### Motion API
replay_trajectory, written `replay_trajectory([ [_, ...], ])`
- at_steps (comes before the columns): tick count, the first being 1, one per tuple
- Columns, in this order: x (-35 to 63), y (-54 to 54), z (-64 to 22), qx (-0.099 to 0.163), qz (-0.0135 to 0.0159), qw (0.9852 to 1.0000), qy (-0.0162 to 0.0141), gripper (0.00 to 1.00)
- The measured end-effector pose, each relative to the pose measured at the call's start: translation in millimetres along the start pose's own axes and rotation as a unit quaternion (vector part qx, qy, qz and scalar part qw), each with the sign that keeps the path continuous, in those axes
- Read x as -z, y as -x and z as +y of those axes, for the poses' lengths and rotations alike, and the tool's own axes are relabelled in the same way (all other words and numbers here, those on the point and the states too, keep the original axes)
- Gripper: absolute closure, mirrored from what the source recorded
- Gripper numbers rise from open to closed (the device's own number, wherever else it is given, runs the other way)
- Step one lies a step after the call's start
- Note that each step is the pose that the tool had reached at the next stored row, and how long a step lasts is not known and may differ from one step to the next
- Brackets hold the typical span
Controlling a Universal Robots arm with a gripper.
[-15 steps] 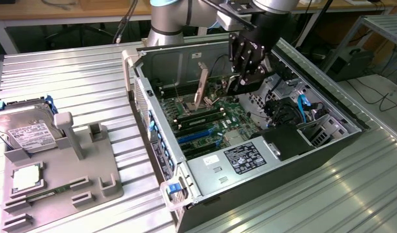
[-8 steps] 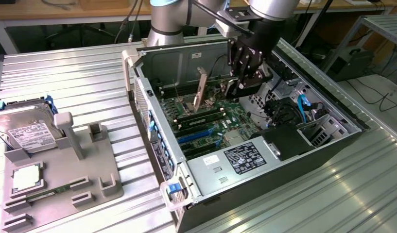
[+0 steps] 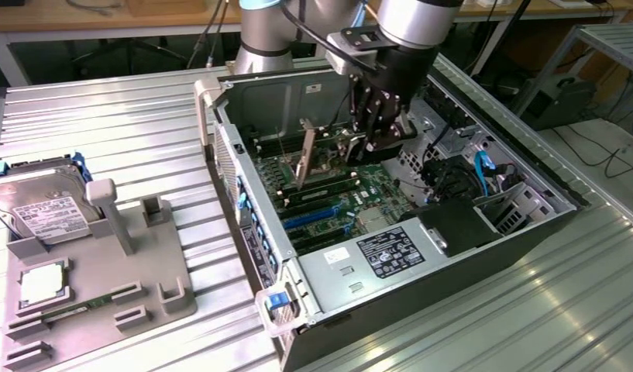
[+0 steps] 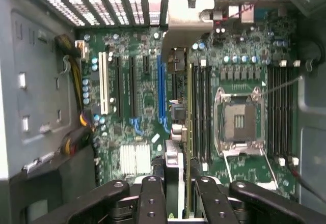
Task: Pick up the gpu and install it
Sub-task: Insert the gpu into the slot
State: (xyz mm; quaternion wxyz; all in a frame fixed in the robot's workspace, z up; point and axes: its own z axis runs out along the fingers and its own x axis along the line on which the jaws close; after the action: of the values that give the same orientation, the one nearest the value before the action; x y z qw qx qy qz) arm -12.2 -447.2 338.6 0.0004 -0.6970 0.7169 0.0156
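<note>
The gripper [image 3: 381, 130] is inside the open case [image 3: 399, 298], low over the motherboard [image 4: 145, 109]. Its fingers [image 4: 151, 198] are clamped on the gpu [image 4: 176, 132], one on each face of the card. The gpu stands on edge, perpendicular to the motherboard, between the blue slot [image 4: 162, 86] and the memory slots [image 4: 199, 112], just beside both. Its silver bracket [image 4: 186, 25] points toward the vented rear wall of the case. Whether the card's lower edge is seated in a slot cannot be determined. The CPU socket [image 4: 239, 122] lies beyond the memory slots. Outside the case, on the exterior view's left, a grey tray [image 3: 109, 310] holds a hard drive [image 3: 43, 205].
</note>
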Motion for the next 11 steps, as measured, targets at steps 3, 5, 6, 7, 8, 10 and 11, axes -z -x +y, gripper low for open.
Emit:
replay_trajectory([
  [3,-3.8,0.1,1.1,0.002,0.0001,1.0,-0.0016,0.72],
  [5,-7.1,0.3,1.1,0.002,0.0003,1.0,-0.0022,0.72],
  [6,-8.1,0.5,1.4,0.002,0.001,1.0,-0.0024,0.72],
  [7,-8.9,0.9,3.1,0.002,0.0017,1.0,-0.0029,0.72],
  [8,-9.2,1.4,3.6,0.002,0.0036,1.0,-0.0046,0.72],
  [10,-10.2,2.0,5.2,0.002,0.0059,0.9999,-0.0094,0.72],
  [11,-11.1,2.0,6.1,0.002,0.0062,0.9999,-0.0098,0.72],
])
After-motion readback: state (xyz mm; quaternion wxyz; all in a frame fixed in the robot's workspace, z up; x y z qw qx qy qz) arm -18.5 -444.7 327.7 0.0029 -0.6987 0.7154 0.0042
